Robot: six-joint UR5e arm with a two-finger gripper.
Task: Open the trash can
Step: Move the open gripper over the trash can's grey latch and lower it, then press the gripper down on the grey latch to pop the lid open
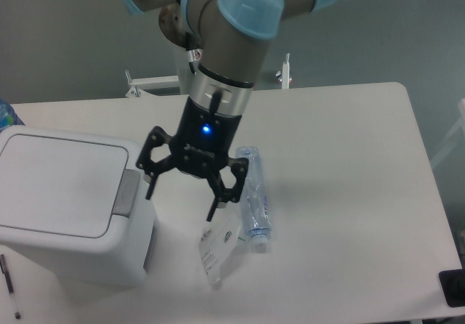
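The trash can (62,204) is a large white boxy bin at the left of the table, its flat lid down and its grey push latch (128,192) on the right edge of the lid. My gripper (182,197) hangs open just right of the latch, fingers spread and pointing down, nothing between them. Its left fingertip is close to the latch; touching or not, I cannot tell.
A clear plastic bottle (253,197) lies on the table right of the gripper. A crumpled clear wrapper with a label (216,248) lies below it. A pen (9,286) rests at the front left edge. A black object (452,286) sits at the front right corner.
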